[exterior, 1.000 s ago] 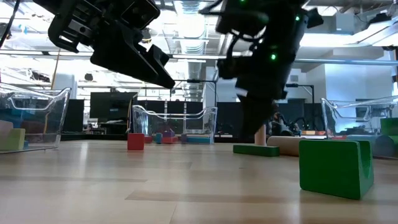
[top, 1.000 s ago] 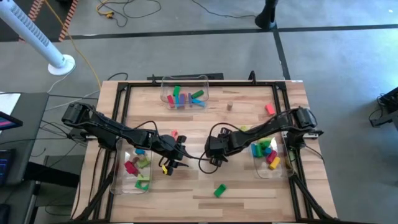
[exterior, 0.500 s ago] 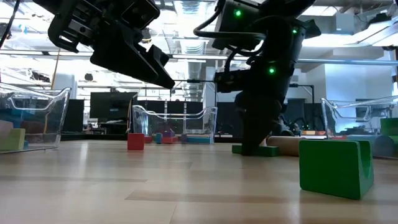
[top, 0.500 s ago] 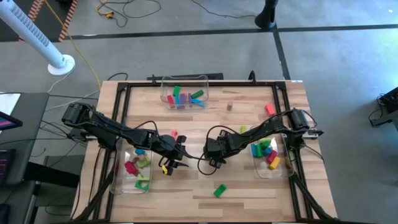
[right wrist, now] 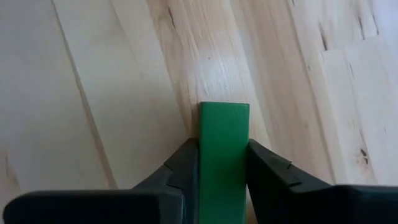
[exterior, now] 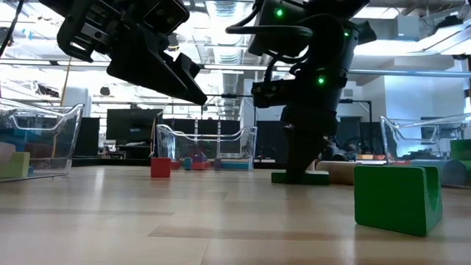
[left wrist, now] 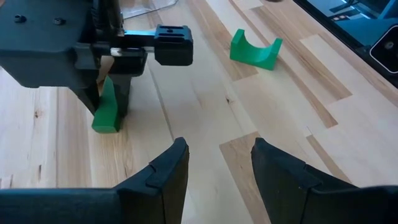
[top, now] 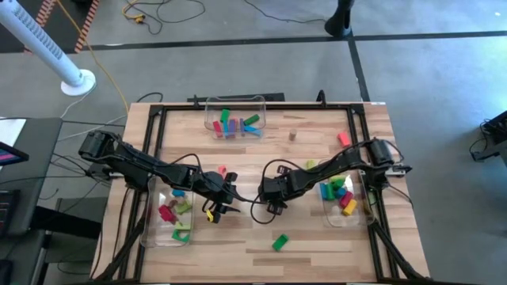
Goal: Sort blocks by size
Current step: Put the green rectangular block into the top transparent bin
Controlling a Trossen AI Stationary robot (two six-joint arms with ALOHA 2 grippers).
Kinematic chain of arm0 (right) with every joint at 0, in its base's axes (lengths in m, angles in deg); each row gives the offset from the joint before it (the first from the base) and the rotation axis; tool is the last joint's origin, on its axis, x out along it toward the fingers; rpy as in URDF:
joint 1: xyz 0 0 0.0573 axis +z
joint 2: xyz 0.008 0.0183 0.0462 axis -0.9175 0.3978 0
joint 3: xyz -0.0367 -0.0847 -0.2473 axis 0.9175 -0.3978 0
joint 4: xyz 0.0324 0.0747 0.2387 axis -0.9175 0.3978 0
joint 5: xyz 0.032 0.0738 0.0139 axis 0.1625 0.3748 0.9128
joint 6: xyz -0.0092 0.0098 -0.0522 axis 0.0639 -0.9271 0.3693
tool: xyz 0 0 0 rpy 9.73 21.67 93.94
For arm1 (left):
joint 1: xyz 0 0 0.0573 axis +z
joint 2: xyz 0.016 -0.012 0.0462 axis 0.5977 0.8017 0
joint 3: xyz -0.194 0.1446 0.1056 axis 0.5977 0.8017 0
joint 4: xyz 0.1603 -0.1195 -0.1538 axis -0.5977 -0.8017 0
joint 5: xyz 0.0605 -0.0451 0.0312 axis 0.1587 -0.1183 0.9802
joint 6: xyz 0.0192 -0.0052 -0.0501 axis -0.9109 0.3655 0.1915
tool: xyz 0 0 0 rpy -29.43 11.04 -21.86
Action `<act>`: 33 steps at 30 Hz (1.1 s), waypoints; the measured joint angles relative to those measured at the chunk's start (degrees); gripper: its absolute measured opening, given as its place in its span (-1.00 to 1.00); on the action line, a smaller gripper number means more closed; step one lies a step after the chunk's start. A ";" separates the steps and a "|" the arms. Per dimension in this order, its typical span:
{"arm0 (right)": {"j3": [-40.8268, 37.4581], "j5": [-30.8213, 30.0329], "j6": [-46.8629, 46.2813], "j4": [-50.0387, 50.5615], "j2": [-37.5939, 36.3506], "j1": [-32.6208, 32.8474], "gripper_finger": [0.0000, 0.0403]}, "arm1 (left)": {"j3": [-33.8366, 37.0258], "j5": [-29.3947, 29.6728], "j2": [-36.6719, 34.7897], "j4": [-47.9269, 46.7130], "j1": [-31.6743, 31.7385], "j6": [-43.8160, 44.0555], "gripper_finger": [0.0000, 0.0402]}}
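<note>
Now the right tool (right wrist: pixel 222 171) clamps a green bar (right wrist: pixel 223 149) lying on the desk (right wrist: pixel 93 93) (mid-desk); the left tool (left wrist: pixel 216 165) hovers nearby, fingers apart, holding nothing.

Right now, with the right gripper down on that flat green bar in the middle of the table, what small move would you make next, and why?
Probably a short straight lift. The right gripper has both fingers pressed against the sides of the green bar, which lies flat on the table. Raising it would show that the grip holds. The left gripper hangs open nearby, apart from it.
</note>
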 joint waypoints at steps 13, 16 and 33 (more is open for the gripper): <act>6.63 0.75 6.71 -0.31 0.21 3.31 -0.34 | 0.00 0.02 0.00 2.96 -0.17 -2.50 -0.17; 8.29 1.70 7.73 -0.30 0.21 3.85 -0.30 | 0.00 0.02 0.02 4.66 -1.00 -5.89 -0.17; 16.43 8.76 15.14 -1.21 0.10 4.72 -0.31 | 0.00 10.84 0.02 8.01 -8.15 -31.47 -0.17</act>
